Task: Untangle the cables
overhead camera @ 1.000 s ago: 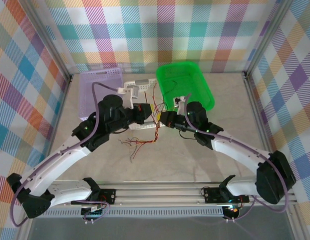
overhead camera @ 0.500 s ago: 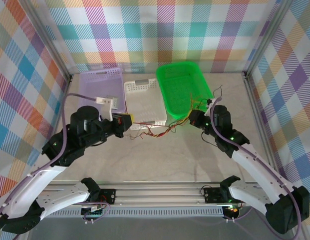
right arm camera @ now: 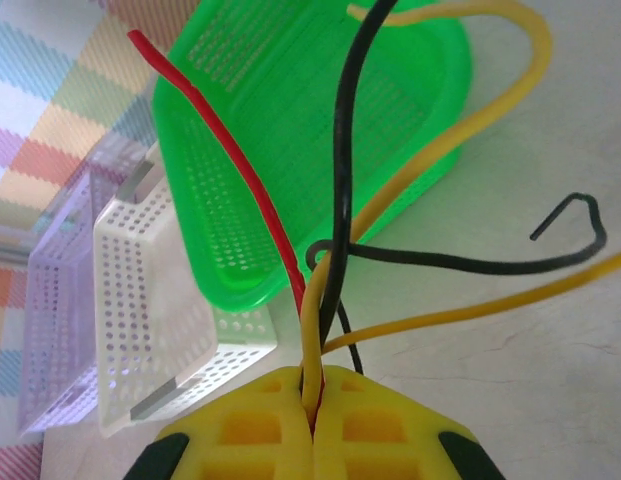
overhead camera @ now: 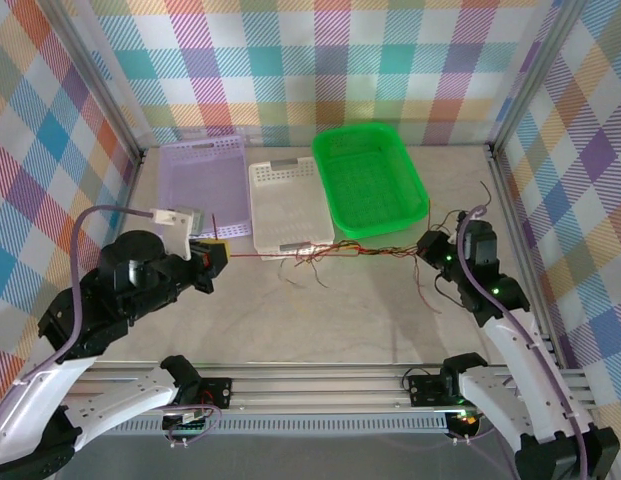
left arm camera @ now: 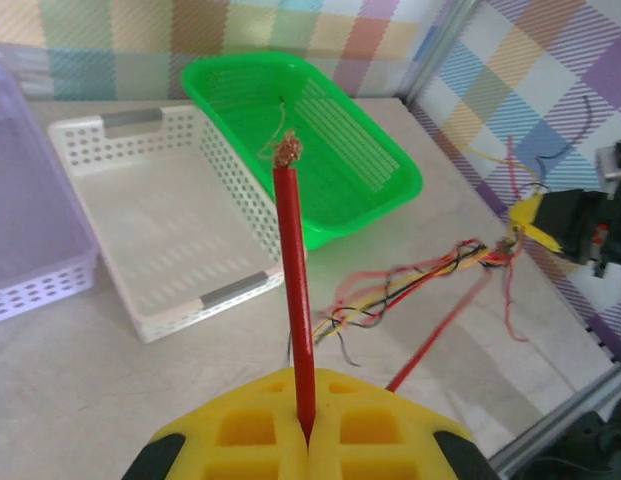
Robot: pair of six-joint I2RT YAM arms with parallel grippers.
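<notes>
Left hand (overhead camera: pixel 216 256): at the left of the surface, in front of the lilac basket; yellow pads pressed together on one red wire.
Red wire (left arm camera: pixel 295 290): rises from between the left hand's pads, its frayed copper tip standing above them in the left wrist view; a second length runs off toward the tangle.
Right hand (overhead camera: pixel 424 247): at the right of the surface, just beside the green basket's near right corner; pads clamped on red, yellow and black strands together.
Cables (overhead camera: pixel 335 250): drawn into a nearly straight line between the two hands, passing just in front of the near walls of the white and green baskets. The knotted part lies about midway and toward the right hand, and loose ends trail below it and around the right hand.
Lilac basket (overhead camera: pixel 205 190): far left, empty.
White basket (overhead camera: pixel 288 210): centre, between the other two, empty.
Green basket (overhead camera: pixel 370 180): far right, just beside the white one, empty.
Surface (overhead camera: pixel 340 320): pale, stone-patterned, with checked walls around it.
</notes>
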